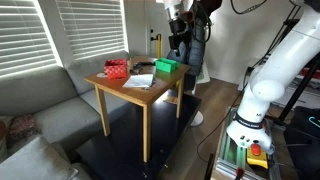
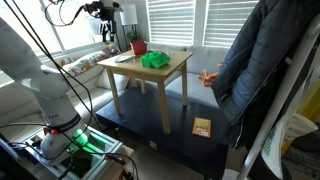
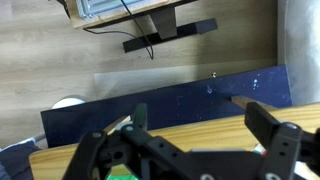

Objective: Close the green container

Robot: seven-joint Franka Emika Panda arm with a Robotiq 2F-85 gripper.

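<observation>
Starting at 9 o'clock on the wooden worktop (image 1: 113,85) in an exterior view: a red patterned box (image 1: 117,68), lid state too small to read, contents hidden. Next, toward the centre, a flat sheet of paper (image 1: 140,80). Then, at 3 o'clock near the worktop's edge, the green container (image 1: 167,67), well apart from the red patterned box with the paper between them. Appears open: green container (image 2: 155,60) spread low and wide in an exterior view, as with a lid folded out beside the body. Cannot tell whether anything lies inside.

Further right and higher, at about 1 o'clock from the green container, the hand (image 1: 180,43), hanging above the worktop and touching nothing. In the wrist view, fingers (image 3: 268,125) spread wide with nothing between them, only the worktop edge and a dark floor mat (image 3: 200,95) beyond.

Judging by looks: light, thin-walled, fairly stiff, smooth-sided — likely to skid or tip under a sideways shove. Best not to pinch the body. Better to catch the lid at its free edge, opposite the hinge, swing it over and press down gently from above. Hinge side not readable at this size.
</observation>
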